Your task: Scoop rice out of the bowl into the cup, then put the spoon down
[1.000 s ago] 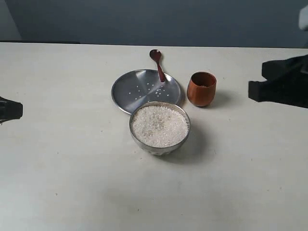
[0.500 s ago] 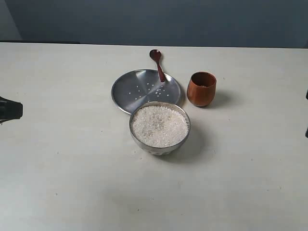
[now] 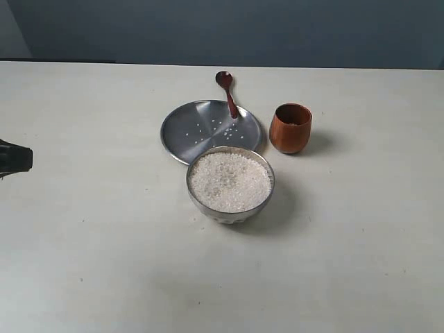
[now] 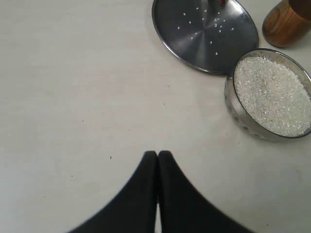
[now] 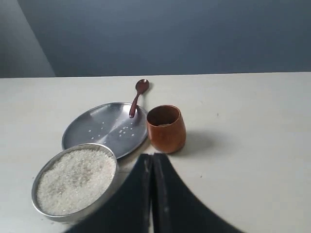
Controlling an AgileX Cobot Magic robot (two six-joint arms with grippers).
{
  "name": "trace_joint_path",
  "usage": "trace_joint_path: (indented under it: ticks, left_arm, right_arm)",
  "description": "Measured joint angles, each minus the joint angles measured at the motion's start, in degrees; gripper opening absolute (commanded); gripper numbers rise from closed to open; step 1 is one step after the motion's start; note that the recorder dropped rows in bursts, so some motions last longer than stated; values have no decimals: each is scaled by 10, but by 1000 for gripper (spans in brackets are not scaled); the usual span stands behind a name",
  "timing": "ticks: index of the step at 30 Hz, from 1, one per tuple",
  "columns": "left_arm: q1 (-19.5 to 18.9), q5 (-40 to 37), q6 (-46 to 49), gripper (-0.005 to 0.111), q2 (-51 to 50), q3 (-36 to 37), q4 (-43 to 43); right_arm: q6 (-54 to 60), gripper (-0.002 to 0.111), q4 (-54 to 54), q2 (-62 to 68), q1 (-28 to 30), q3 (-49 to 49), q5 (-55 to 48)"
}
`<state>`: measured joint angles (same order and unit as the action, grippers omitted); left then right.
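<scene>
Plainly, both end effectors are closed and carry nothing. The left end effector (image 4: pixel 157 154) shows in its wrist view as two dark fingers (image 4: pixel 138 194) pressed together from tip to base with no gap between them. It hangs over a bare stretch of the pale tabletop (image 3: pixel 104 263), well apart from the dishes. In the exterior view only its dark tip reaches in at the left edge.

The right end effector (image 5: pixel 152 158) is likewise closed: in its wrist view its two dark fingers (image 5: pixel 133 194) meet along a thin seam, with nothing caught between them. It lies outside the exterior view and touches none of the dishes.

The bowl (image 3: pixel 230 208) stands near the middle of the tabletop, a shiny steel bowl holding rice (image 3: pixel 230 182) in a pale mound almost up to its rim. Just behind it lies a flat steel plate (image 3: pixel 187 132) with a few stray grains scattered on it. The bowl's rim overlaps the plate's near edge in the exterior view, so I cannot tell whether the two touch.

The spoon (image 3: pixel 228 94) lies untouched at the plate's far side: its thin handle rests over the plate's rim, and its small round head lies on the tabletop beyond. The cup (image 3: pixel 290 132) stands upright just beside the plate, to its right in the exterior view, and what is inside it is too dim to make out.
</scene>
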<state>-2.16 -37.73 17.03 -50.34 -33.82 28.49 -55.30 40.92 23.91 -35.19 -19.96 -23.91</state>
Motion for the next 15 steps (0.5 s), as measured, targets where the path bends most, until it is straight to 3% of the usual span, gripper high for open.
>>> trace_joint_path:
  ticks: [15]
  left_arm:
    - [0,0,0,0,0,0,0]
  right_arm:
    - [0,0,-8,0,0,0,-2]
